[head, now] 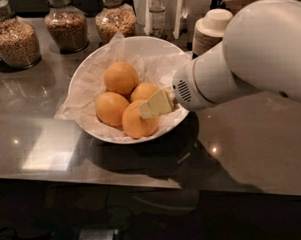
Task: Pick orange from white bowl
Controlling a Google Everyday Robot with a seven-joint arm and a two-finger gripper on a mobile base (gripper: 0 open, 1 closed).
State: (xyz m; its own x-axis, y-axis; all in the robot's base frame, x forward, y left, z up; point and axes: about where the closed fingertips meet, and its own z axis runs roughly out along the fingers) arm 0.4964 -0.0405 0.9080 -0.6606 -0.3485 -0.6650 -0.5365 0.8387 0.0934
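Just under the cream-coloured two-finger gripper point(157, 104), touching or very nearly touching its tip, sits the round orange fruit point(136, 126) nearest the front rim of the wide, shallow white bowl point(152, 39); I take this one as the target orange. Bowl is lined with crumpled white paper point(86, 92). Three further oranges point(121, 77) lie packed to the left of and beyond the gripper, pressed against the target. Bulky white arm point(248, 57) enters from the right, gripper angled down and leftward into the bowl. Whether the gripper is spread, closed, or already pinching the fruit cannot be told from this view. Judgement: step in hand is the reach/grasp phase; orange not yet lifted, it rests in the bowl among its neighbours. Next move calls for a secure hold across the widest part of the fruit, then a straight upward lift clear of the rim. Risk: round skin may slip, and neighbours may roll or the paper drag along. Well behind the gripper on the dark glossy counter point(252, 152): glass jars of grain point(66, 25) and a stack of small white bowls point(211, 29), not involved
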